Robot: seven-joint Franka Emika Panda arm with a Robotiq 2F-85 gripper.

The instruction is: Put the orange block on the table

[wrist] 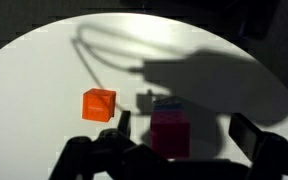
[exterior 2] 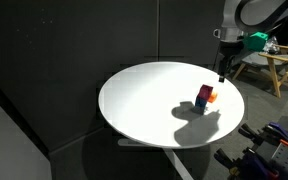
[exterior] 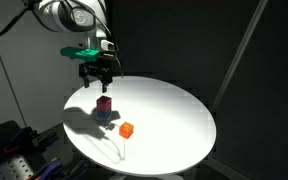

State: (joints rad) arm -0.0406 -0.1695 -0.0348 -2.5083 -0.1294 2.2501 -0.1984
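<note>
The orange block (exterior: 127,129) lies on the round white table (exterior: 174,110), apart from the other blocks; it also shows in an exterior view (exterior 2: 213,96) and in the wrist view (wrist: 98,103). A maroon cube (exterior: 104,103) stands stacked on a blue cube (exterior: 103,115); the stack also shows in the wrist view (wrist: 169,127). My gripper (exterior: 96,77) hangs open and empty above the stack, its fingers either side of the maroon cube in the wrist view (wrist: 179,132).
Black walls stand behind the table. A wooden chair (exterior 2: 276,68) stands beyond the table's far side. Equipment sits beside the table edge.
</note>
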